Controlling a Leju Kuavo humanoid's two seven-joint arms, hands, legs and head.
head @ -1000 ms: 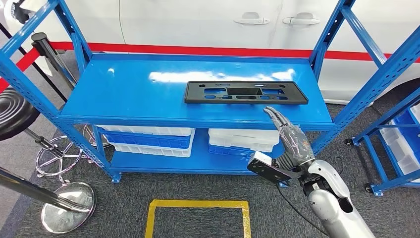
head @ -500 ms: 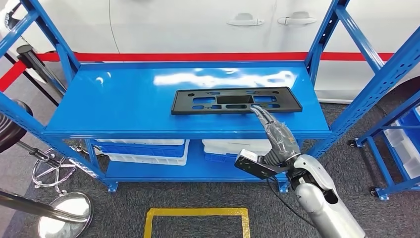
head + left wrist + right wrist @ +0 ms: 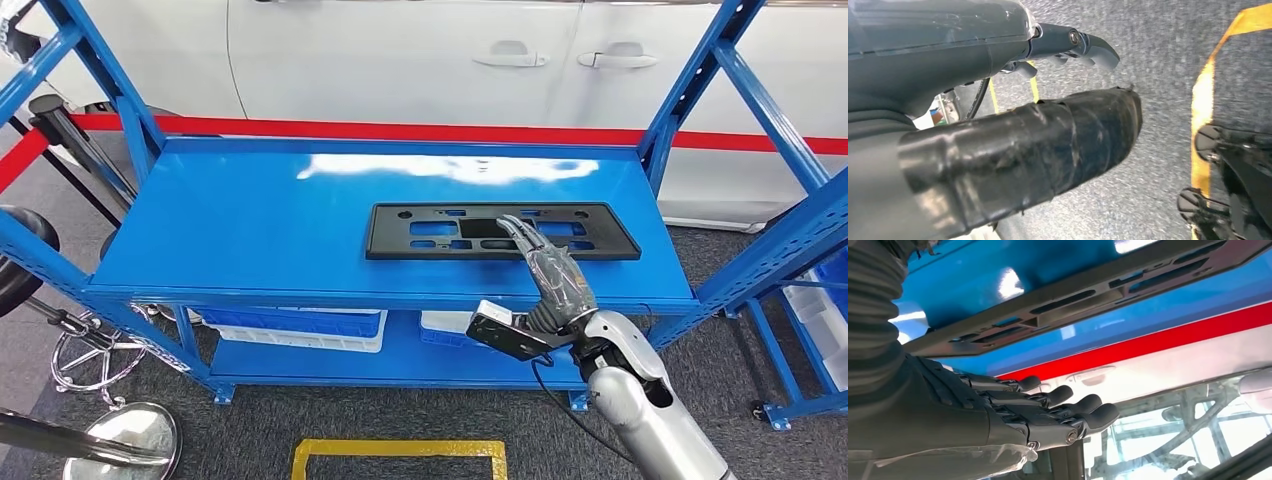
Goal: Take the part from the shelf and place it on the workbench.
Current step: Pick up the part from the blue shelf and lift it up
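1. Two shiny chrome stands sit at the far left: a round mirror-like base [image 3: 130, 437] on the grey carpet, and a wire-ringed stool foot [image 3: 90, 352] beside the rack's leg.
2. Next comes the blue steel shelf [image 3: 250, 215], glossy paint catching white glare, with perforated upright posts at its corners.
3. On the lower tier, ribbed plastic bins [image 3: 300, 328] in white and blue lie stacked flat.
4. On the floor in front, a square outline of yellow tape [image 3: 398, 449] is stuck to the speckled carpet.
5. The left hand [image 3: 998, 100] hangs above that carpet, thick taped thumb and dark fingers stretched out side by side, holding nothing.
6. The part [image 3: 430, 232], a long flat matte-black plastic frame pierced with rectangular slots, lies on the top tier, right of centre, its long side along the front edge.
7. The right hand [image 3: 552, 275], wrapped in clear film, reaches over the front edge; its dark fingers are straight, close together and empty, tips over the part's middle. Whether they touch it I cannot tell.
8. Behind everything stands a smooth white car door [image 3: 420, 60], with a red stripe [image 3: 400, 131] beneath it.
9. Another blue rack [image 3: 800, 300] stands at the far right.
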